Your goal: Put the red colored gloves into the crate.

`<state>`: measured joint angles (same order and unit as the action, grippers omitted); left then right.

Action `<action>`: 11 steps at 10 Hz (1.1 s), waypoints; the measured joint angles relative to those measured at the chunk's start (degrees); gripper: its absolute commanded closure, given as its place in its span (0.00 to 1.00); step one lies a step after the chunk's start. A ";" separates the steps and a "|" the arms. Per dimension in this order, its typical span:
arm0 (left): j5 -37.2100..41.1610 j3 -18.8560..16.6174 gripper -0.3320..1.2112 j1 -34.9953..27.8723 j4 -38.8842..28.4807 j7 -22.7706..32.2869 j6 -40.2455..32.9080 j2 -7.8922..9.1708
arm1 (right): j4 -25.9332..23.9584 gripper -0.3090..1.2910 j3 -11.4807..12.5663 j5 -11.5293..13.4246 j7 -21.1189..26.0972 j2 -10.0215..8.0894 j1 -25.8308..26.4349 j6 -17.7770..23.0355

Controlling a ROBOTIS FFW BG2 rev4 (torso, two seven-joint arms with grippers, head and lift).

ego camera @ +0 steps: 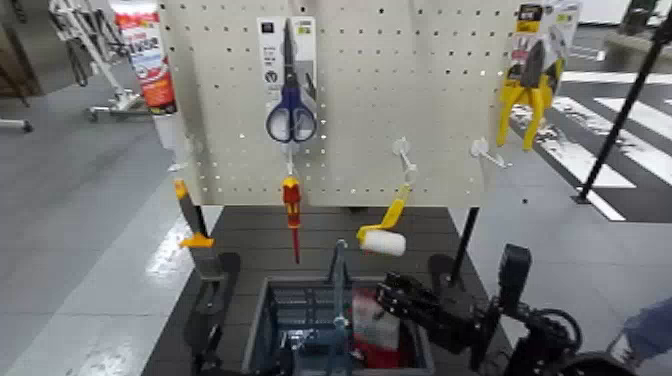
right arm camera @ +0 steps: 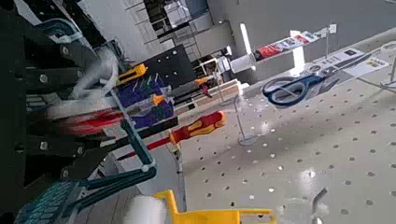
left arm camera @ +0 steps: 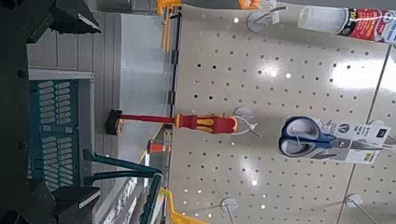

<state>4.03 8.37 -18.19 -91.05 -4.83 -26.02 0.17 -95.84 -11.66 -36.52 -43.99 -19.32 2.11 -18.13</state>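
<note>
Releasing the red colored gloves (ego camera: pixel 376 318) at the lower centre of the head view, the right gripper (ego camera: pixel 392 297) is opening its fingers around the pack's white-and-red card, directly above the crate (ego camera: pixel 262 312). The gloves hang inside the crate's right-hand half, just right of the upright central handle (ego camera: pixel 339 290); whether they touch the floor of the bin cannot be told. In the right wrist view the same red-and-white bundle (right arm camera: pixel 89 110) sits blurred between the dark fingers, over the teal crate rim (right arm camera: pixel 131 177). The left gripper (ego camera: pixel 207 318) waits at the lower left, beside the crate's outer wall; its fingers are wide open. Behind the crate, across the upper frame, stands a pale pegboard (ego camera: pixel 420 90) carrying blue-handled scissors (ego camera: pixel 290 110), a red-and-yellow screwdriver (ego camera: pixel 292 208), a small paint roller with yellow handle (ego camera: pixel 385 232), yellow-handled pliers (ego camera: pixel 527 95) at upper right, and a red-and-white tube (ego camera: pixel 147 55) at upper left. Grey floor (ego camera: pixel 80 230) surrounds the stand, with white painted stripes (ego camera: pixel 600 150) at right.
</note>
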 measured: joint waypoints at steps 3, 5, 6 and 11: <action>0.01 0.06 0.27 0.00 0.00 0.09 -0.04 0.00 | 0.61 0.33 0.11 0.00 0.04 0.00 -0.03 -0.11; 0.01 0.03 0.27 -0.06 0.00 0.09 -0.08 0.00 | 0.42 0.33 0.42 0.24 0.39 0.02 -0.37 0.47; 0.01 0.02 0.27 -0.08 0.00 0.09 -0.08 0.00 | -0.35 0.32 0.99 1.52 2.92 0.07 -1.25 2.11; -0.05 -0.51 0.27 -0.35 -0.29 0.09 -0.41 0.00 | -12.34 0.28 8.24 19.07 28.33 2.90 -19.63 18.35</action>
<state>3.99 7.86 -18.54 -91.34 -4.74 -26.44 0.18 -108.17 -3.42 -17.45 -15.66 -16.42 -17.52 0.22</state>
